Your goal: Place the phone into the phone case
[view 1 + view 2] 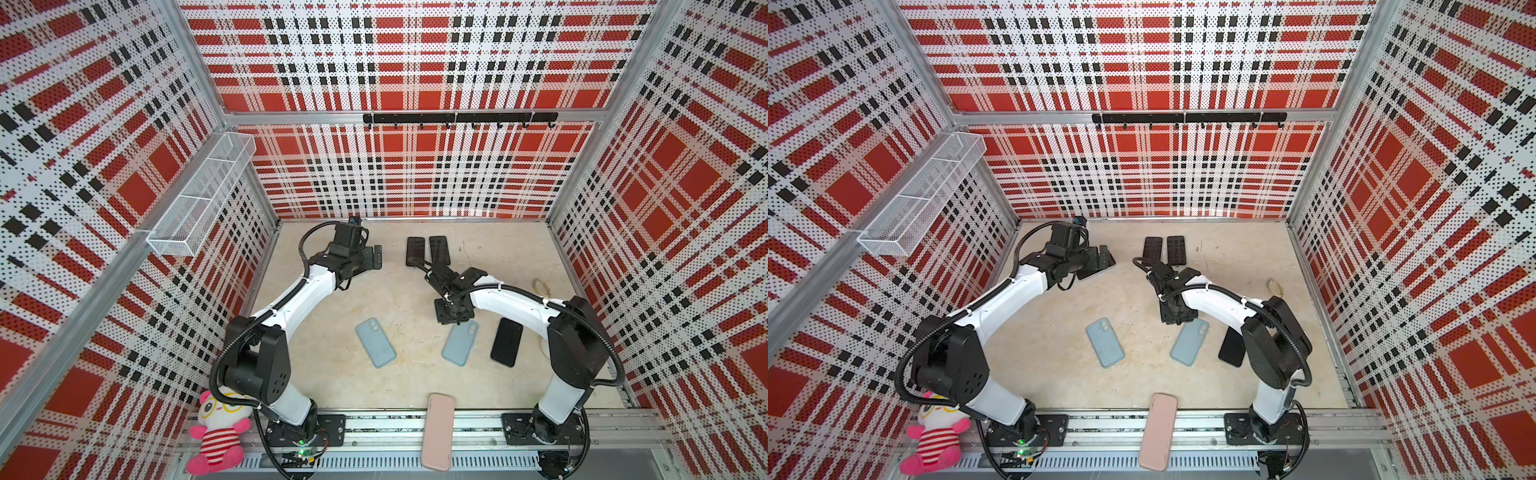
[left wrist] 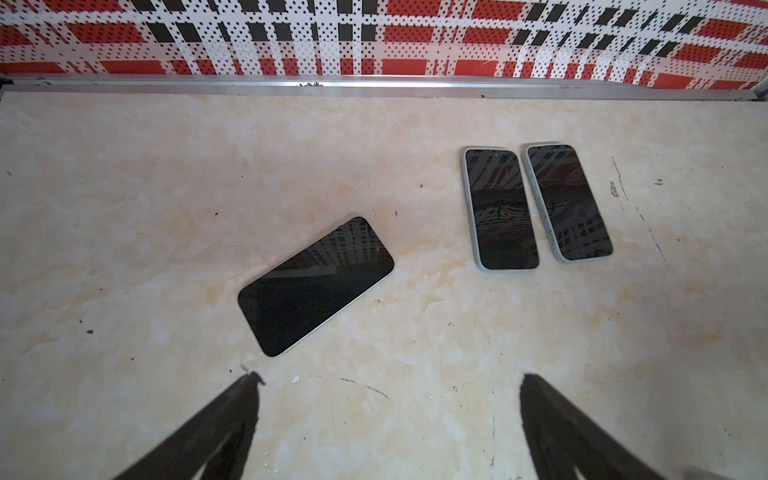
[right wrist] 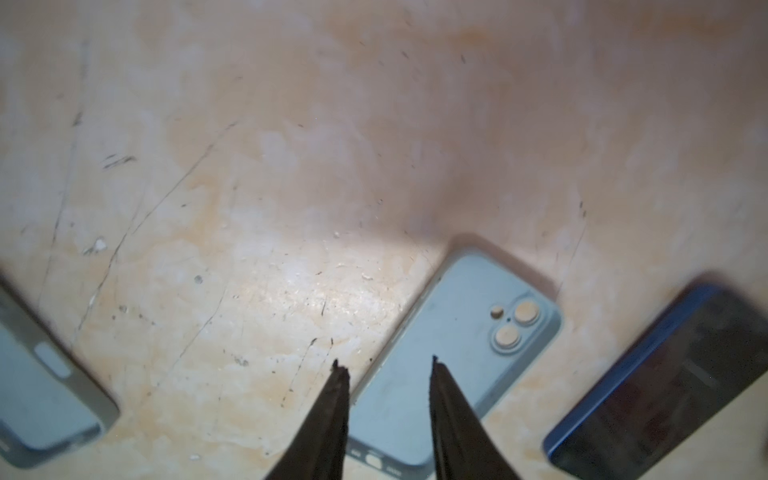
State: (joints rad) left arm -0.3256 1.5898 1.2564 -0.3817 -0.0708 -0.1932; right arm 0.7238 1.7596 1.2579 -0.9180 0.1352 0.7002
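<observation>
Right gripper [image 3: 387,363] ajar over blue case [image 3: 457,332], apparently empty

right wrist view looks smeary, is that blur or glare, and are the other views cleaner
Right wrist view: soft all over, the blue-edged phone smeared most, a bright patch on the table beside the blue phone case. Left wrist view: sharp, the bare phone and two cased phones mirror the plaid wall. Both top views: crisp, wide-lens bowing.
</observation>
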